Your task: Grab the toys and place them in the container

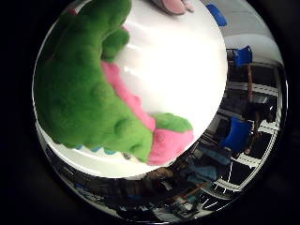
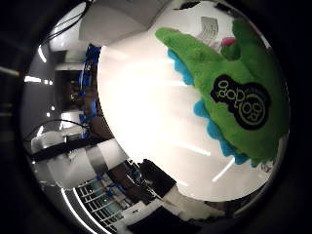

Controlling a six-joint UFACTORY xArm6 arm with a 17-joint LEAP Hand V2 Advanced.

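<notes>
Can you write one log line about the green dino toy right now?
toy: green plush dinosaur, pink and blue trim | on: white table | close to palm | container: not visible | hand: not visible

Office/lab: blue chairs (image 1: 238, 133), desks, white table (image 2: 146, 112).

The only lettering in sight is on the green plush toy (image 2: 214, 63), which lies on the white table (image 2: 146, 112). Its green body carries a black, rounded patch (image 2: 241, 103) with green letters set in curved rows. The letters are bent and small, and no word can be read with any certainty. Beside the toy, a small grey mark of parallel stripes (image 2: 209, 28) shows on the table; it holds no legible letters or numbers. The little finger side view shows the toy's green and pink parts without any writing, and nothing in the room behind the table can be read in either view.
</notes>
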